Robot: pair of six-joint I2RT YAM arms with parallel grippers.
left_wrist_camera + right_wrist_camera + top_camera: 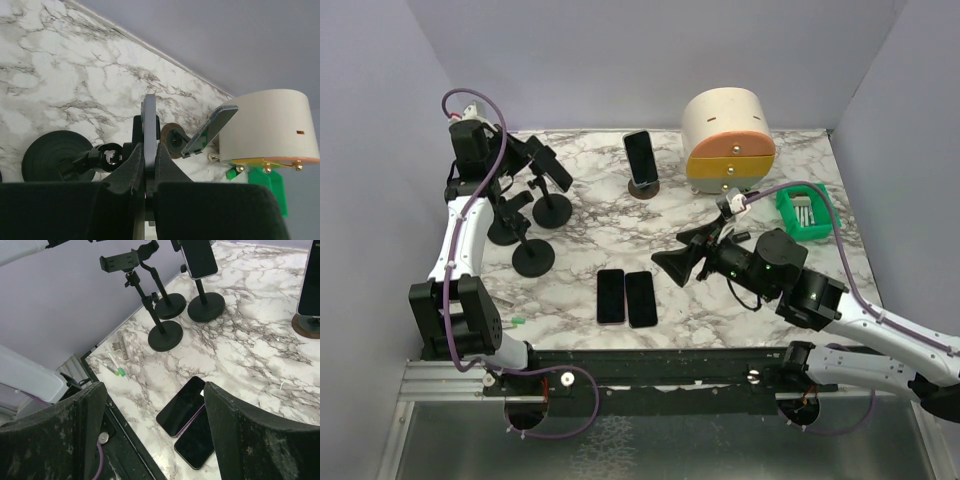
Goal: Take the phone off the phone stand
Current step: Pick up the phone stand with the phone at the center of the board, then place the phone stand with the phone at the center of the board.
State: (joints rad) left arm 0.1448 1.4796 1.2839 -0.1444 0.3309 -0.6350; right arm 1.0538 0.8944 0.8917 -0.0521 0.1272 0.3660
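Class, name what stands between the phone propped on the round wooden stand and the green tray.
The cream drawer box stands between the propped phone and the green tray; the top view shows it best.

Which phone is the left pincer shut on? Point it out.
The phone on the black stand, far left; the two flat phones lie centre front, the leaning phone on the wooden base.

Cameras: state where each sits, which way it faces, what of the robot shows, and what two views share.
Top: above and behind, looking down on the table; left arm and right arm show.
Left wrist: on the left arm, facing rightward along the left claw, shut on the mounted phone.
Right wrist: on the right arm, facing leftward over two flat phones; the open right claw frames the view.
Shared: both wrist views catch the propped phone.
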